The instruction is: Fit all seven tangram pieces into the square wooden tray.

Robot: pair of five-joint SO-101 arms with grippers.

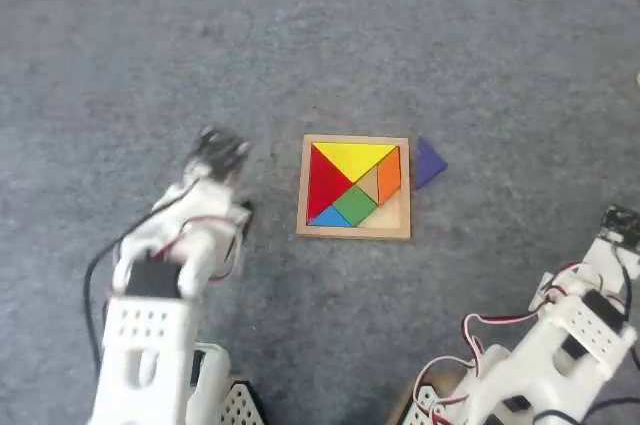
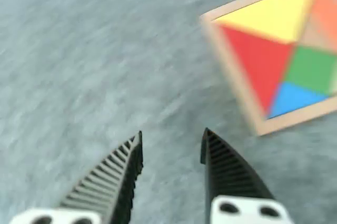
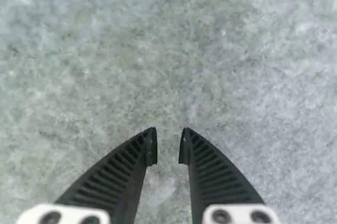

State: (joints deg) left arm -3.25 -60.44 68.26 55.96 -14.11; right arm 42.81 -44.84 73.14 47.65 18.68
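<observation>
High view, square wooden tray (image 1: pixel 355 232) mid-worktop (image 1: pixel 300 65) holding coloured pieces, purple triangular piece (image 1: pixel 428 163) outside, against its right edge, left wrist view, left gripper (image 2: pixel 172 142) spread, empty, near tray, right wrist view, right gripper (image 3: pixel 167 145) narrowly parted, empty, over grey worktop.

Grey worktop carrying a tray and one loose piece.

The worktop (image 1: pixel 300 55) is covered in a grey, carpet-like fabric. Near its middle the square wooden tray (image 1: pixel 396 215) lies flat on the fabric. A purple piece (image 1: pixel 428 163) lies on the fabric just beside the tray's right side, by its far corner; whether it touches the rim cannot be told.
</observation>
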